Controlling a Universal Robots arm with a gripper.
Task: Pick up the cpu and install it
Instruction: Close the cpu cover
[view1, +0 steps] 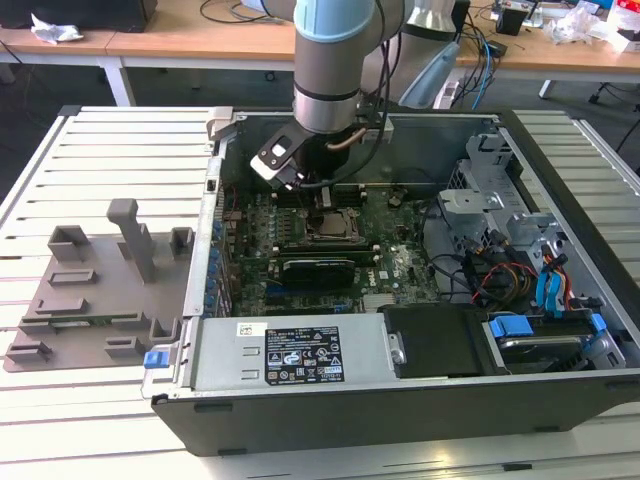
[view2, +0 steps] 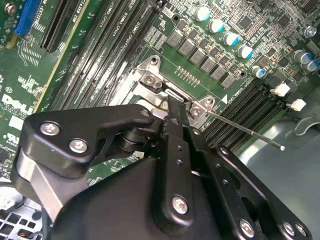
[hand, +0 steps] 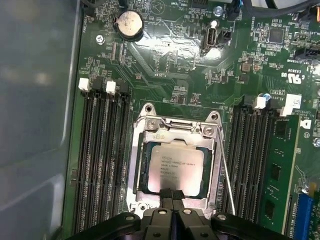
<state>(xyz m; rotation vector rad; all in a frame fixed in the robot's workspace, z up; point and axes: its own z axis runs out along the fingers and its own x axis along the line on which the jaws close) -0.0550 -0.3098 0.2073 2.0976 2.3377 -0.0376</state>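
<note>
- We saw the cpu (hand: 172, 169) lying flat in the metal socket (hand: 175, 126) on the green board (hand: 165, 75), with its silver top up.
- The gripper (hand: 172, 193) was right over one edge of the cpu. We could not tell if it touched.
- Its two fingers (hand: 168, 196) were pressed together and held nothing.
- The arm (view1: 335, 60) reached down into the open computer case (view1: 400, 410).

The work surface is a white slatted table (view1: 110, 150). Behind it stands a row of wooden desks (view1: 190, 35) with white legs (view1: 119, 82). Loose cables (view1: 228, 10) and crumpled white paper (view1: 50, 30) lie on the desks. The floor (view1: 50, 90) is dark grey. Lighting is even.
</note>
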